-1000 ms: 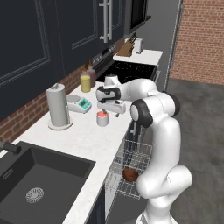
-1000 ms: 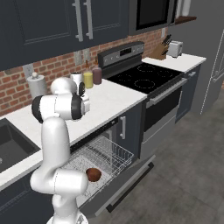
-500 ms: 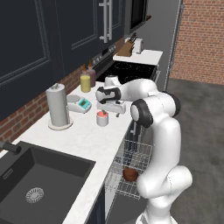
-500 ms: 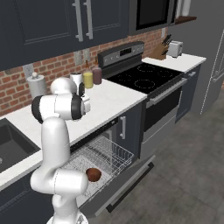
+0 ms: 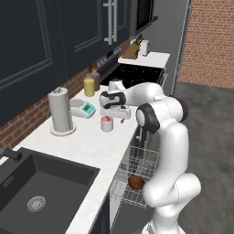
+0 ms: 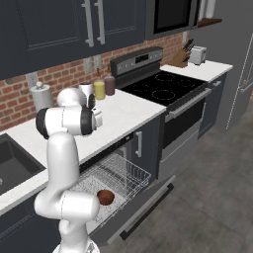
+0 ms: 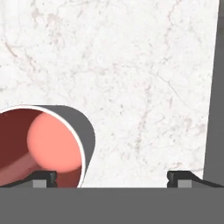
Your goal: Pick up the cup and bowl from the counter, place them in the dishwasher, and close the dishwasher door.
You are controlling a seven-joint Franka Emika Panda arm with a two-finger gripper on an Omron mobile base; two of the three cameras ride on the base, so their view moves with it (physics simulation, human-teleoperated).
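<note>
Beside spread gripper [image 7: 112, 177]: cup [image 7: 41, 146] (unlabelled).

Cup [image 7: 41, 146] partly beyond the hand view's left edge

Looking straight down at the white marbled tabletop [image 7: 144, 65]. The cup [image 7: 41, 146] sits bottom left, cut off by the frame edge, salmon-red inside w/ a grey outer wall. Pincer [image 7: 112, 178] tips are spread wide; left tip overlaps the cup rim, right tip over bare stone. Dark strip [image 7: 216, 109] runs down the right edge.
</note>
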